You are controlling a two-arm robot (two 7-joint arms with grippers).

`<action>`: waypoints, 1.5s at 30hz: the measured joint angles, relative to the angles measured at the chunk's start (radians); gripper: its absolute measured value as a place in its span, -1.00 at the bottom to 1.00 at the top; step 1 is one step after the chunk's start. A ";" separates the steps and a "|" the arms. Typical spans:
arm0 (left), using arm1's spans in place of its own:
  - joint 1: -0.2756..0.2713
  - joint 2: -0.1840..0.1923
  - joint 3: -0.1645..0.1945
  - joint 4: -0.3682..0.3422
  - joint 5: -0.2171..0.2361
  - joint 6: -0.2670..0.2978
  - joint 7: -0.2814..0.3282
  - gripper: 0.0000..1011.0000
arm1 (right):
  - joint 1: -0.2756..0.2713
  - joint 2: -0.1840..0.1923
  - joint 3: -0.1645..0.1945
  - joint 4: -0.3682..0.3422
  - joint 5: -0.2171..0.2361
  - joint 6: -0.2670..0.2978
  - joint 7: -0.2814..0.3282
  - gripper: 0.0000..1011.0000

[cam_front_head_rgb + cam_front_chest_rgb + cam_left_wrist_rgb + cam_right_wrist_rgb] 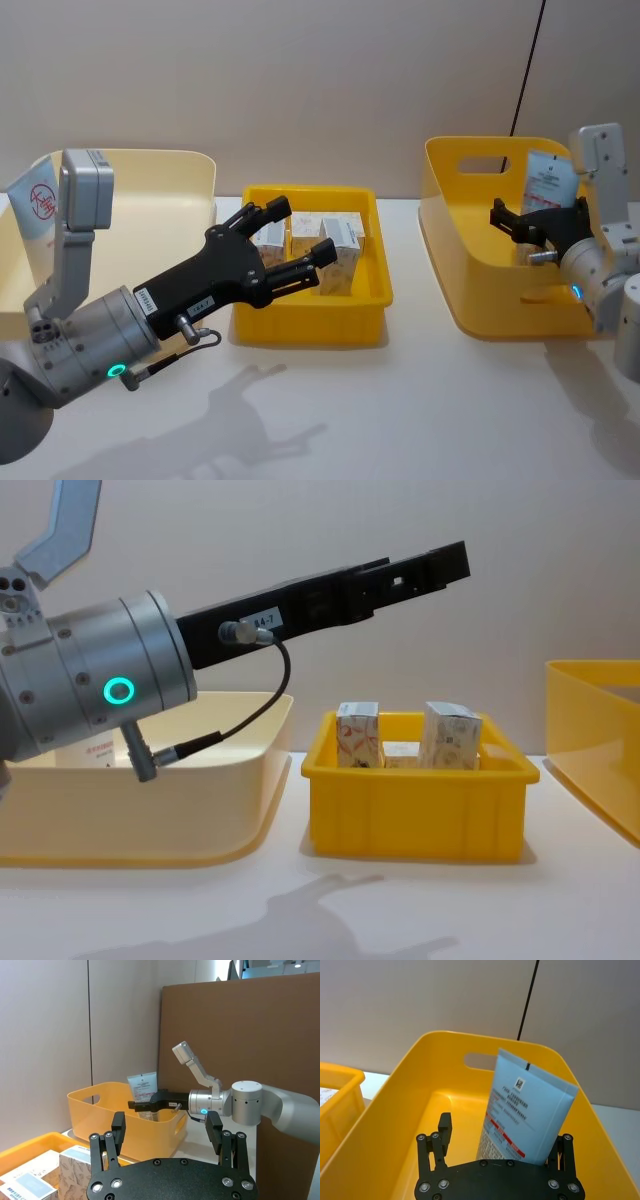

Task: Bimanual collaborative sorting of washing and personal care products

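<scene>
Over the middle bin (372, 300) hangs the left claw (300, 232), its fingers spread wide apart and gripping nothing. It is above the cartons (345, 232), two standing upright and one lying flat inside that bin. From the chest, the left claw (440, 565) shows high above the middle bin (415, 810), well clear of the cartons (448, 735) below. The left wrist camera looks past the left claw (166, 1132) at the right bin.

On the right side of the desk (400, 400), the right claw (520, 225) reaches into the right bin (470, 270). The tube (548, 180) stands nearly upright there, its flat end up and poking above the rim. In the right wrist view the right claw (505, 1150) is open, with the tube (525, 1110) between its fingers. One finger (445, 1132) is plainly clear of the tube; whether the other touches it I cannot tell. The tube's lower end is hidden behind the claw body. From the left wrist, the right claw (145, 1105) sits at rim height of the right bin (100, 1110), the tube (142, 1087) rising above it.

At the far left, the bottle (35, 205) stands in the left bin (180, 175), behind the left arm. The chest view shows the bottle (95, 750) in the left bin (150, 810), under that arm.
</scene>
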 joint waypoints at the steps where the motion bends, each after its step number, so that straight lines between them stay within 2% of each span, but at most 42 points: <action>1: 0.000 0.000 0.000 0.000 0.000 0.000 0.000 0.98 | -0.002 0.001 0.001 -0.003 0.000 -0.003 0.001 0.98; 9: 0.000 0.000 0.000 0.000 0.000 0.000 0.000 0.98 | -0.026 0.010 0.009 -0.044 -0.005 -0.053 0.015 0.98; 31: 0.000 0.000 0.000 0.000 0.000 0.000 0.000 0.98 | -0.087 0.040 0.056 -0.177 -0.015 -0.245 0.071 0.98; 38: 0.000 0.000 0.000 0.000 0.000 0.000 0.000 0.98 | -0.099 0.042 0.067 -0.198 -0.009 -0.275 0.088 0.98; 45: 0.004 0.001 0.000 -0.001 0.010 0.000 0.016 0.98 | -0.109 0.041 0.064 -0.205 -0.007 -0.275 0.088 0.98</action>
